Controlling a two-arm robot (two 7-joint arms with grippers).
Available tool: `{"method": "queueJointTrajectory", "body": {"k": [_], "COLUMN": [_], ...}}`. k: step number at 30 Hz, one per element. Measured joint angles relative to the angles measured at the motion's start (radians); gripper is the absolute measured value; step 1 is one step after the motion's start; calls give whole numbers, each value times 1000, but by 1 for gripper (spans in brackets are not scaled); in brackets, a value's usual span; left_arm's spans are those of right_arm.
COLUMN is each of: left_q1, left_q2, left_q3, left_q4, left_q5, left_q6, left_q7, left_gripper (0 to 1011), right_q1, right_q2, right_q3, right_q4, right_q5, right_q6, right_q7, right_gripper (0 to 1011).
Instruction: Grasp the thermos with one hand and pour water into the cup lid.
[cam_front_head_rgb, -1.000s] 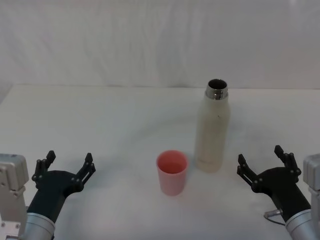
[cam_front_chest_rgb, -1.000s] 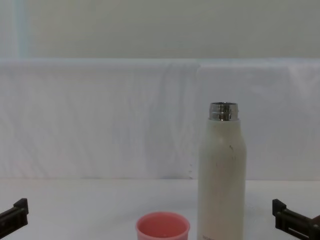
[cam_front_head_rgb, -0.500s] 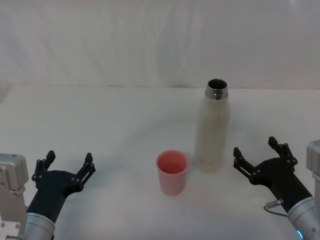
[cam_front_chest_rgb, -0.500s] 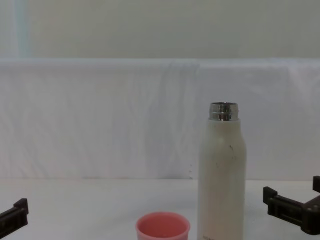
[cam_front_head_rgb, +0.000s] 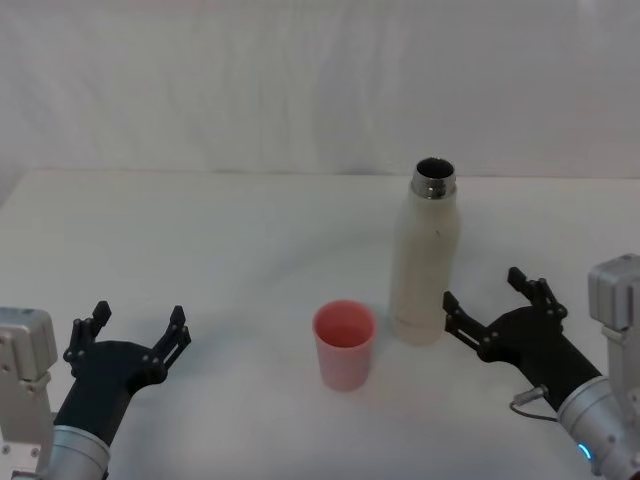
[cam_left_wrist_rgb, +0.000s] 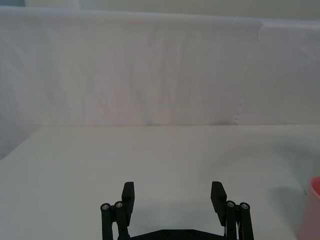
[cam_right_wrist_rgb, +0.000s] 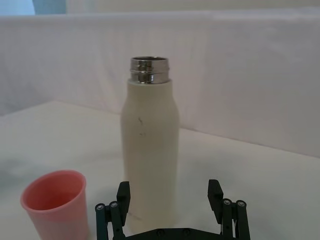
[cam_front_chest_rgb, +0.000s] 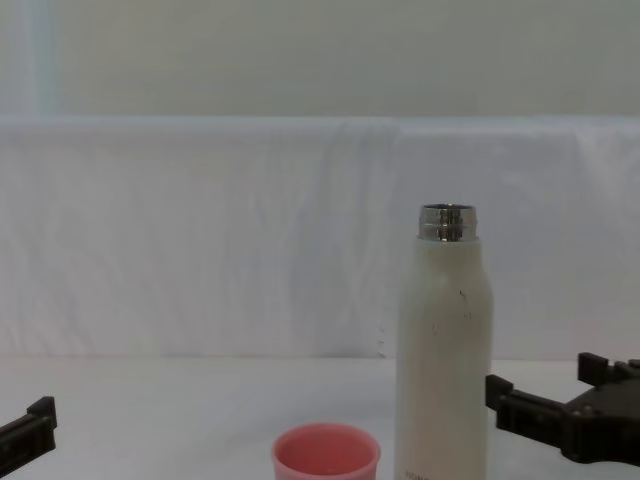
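Hovering just beside the upright thermos (cam_front_head_rgb: 424, 256), the right gripper (cam_front_head_rgb: 497, 304) gapes wide and empty (left gripper (cam_front_head_rgb: 128, 335) open too, parked).

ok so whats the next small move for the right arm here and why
Probably ease the right gripper further toward the thermos until its open fingers straddle the body, then close. It sits beside the upright bottle without touching it. The left gripper sits parked.

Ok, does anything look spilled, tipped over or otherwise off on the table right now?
Nothing stands out. The thermos stands upright with its neck uncapped, the cup lid sits upright beside it, apart from it, and no spill shows. The right hand is open near the thermos; the left hand is open, off to the side.
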Motion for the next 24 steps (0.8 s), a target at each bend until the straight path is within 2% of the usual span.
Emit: {"method": "queueJointTrajectory", "body": {"k": [24], "left_q1": [0], "left_q2": [0], "left_q3": [0], "left_q4": [0], "left_q5": [0], "left_q6": [0], "left_q7": [0], "left_gripper": [1001], "right_q1": [61], "right_q2": [2], "right_q3": [-40], "right_q4": [43], "right_q5": [18], "right_q6": [26], "right_q7": [11], "right_gripper": [1001]}}
